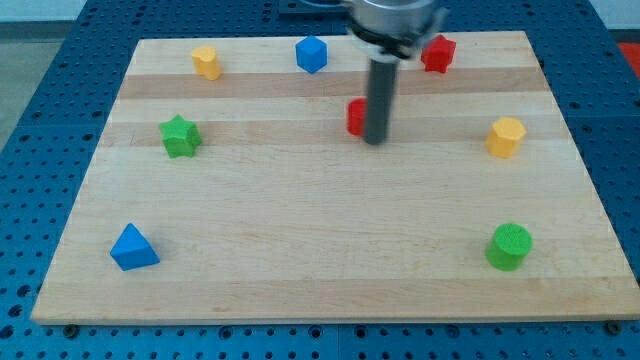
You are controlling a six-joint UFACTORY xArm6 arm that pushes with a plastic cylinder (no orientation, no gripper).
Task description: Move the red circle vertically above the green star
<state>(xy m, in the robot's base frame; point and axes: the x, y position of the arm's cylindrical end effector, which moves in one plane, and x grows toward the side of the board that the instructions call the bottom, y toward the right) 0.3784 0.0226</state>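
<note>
Tip (374,140) touching red circle (356,117), wooden board (320,220)

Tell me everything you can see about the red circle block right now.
The red circle is a small, matte, plastic-looking red block standing on the wooden board in its upper middle. Only its left part shows; the dark rod covers the rest. My tip sits right against its right side, apparently touching. The green star lies far off toward the view's left, at nearly the same height.
</note>
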